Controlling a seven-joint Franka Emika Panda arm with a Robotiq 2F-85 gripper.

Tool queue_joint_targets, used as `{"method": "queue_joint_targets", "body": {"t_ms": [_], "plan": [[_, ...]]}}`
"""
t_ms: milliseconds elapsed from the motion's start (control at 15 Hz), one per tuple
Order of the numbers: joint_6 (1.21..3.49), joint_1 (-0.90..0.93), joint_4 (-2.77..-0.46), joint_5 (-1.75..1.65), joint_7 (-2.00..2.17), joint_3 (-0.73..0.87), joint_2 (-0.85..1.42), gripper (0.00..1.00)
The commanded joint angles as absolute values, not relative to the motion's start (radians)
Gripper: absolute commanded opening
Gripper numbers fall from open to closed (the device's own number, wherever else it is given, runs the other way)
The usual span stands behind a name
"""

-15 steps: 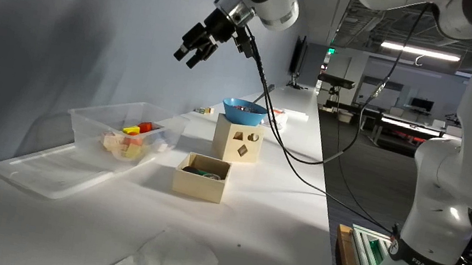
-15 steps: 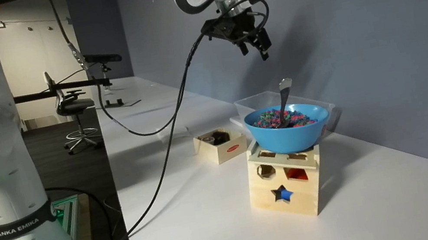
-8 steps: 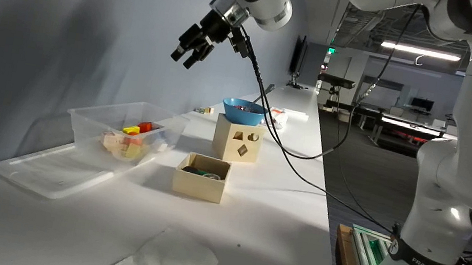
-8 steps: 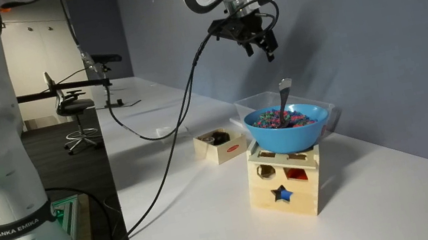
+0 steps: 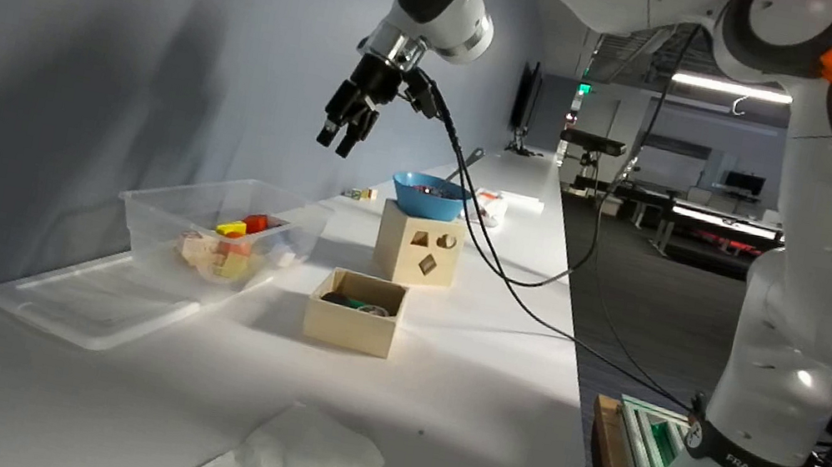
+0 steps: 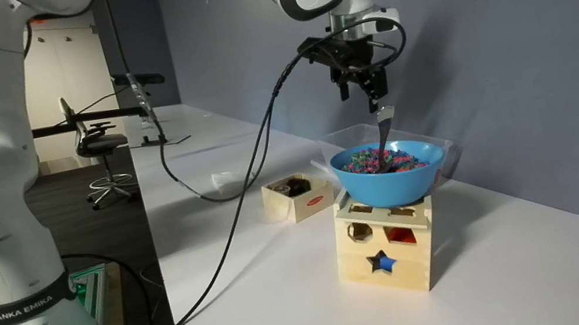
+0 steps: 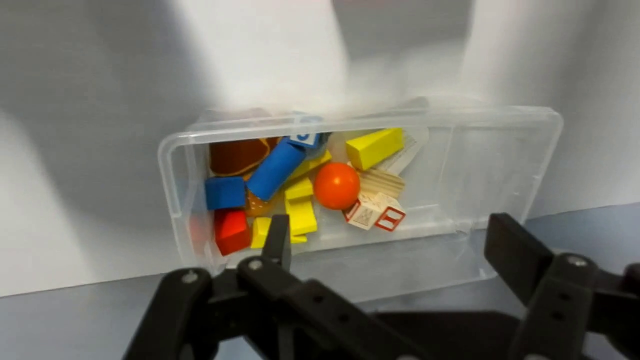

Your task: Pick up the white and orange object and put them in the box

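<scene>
The orange object, a round orange-red ball (image 7: 336,186), lies in the clear tub among blocks in the wrist view. Whitish cubes with red letters (image 7: 375,212) lie beside it; I cannot tell which piece is the white object. The box (image 5: 349,330) is low, square and tan, with dark things inside; it also shows in an exterior view (image 6: 304,210). My gripper (image 5: 336,144) is open and empty, high above the table near the wall, pointing down. Its spread fingers show in the wrist view, with the tub below and beyond them.
The clear tub (image 5: 161,215) stands by the wall on its lid (image 5: 92,302). It also holds yellow, blue and red blocks. A blue bowl (image 6: 389,186) with a spoon sits on a wooden shape box (image 6: 381,241). A crumpled white sheet (image 5: 310,461) lies in front.
My gripper has moved lower and tilted more upright. In an exterior view it has shifted down. It stays open. The objects have not moved.
</scene>
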State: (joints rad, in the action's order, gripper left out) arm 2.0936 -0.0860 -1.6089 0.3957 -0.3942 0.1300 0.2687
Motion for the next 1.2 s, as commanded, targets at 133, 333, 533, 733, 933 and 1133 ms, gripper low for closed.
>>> {"method": "queue_joint_targets", "body": {"t_ms": [133, 333, 533, 733, 933, 1133], "plan": [[2.047, -0.108, -1.302, 0.242, -0.238, 0.086, 0.519, 1.00], [2.079, -0.133, -1.409, 0.267, -0.286, 0.056, 0.459, 1.00], [2.078, -0.143, -1.409, 0.268, -0.288, 0.055, 0.452, 1.00], [2.094, -0.127, -1.371, 0.243, -0.248, 0.055, 0.513, 1.00], [2.097, -0.118, -1.313, 0.237, -0.230, 0.030, 0.599, 1.00], [2.098, -0.104, -1.265, 0.197, -0.205, 0.022, 0.666, 1.00]]}}
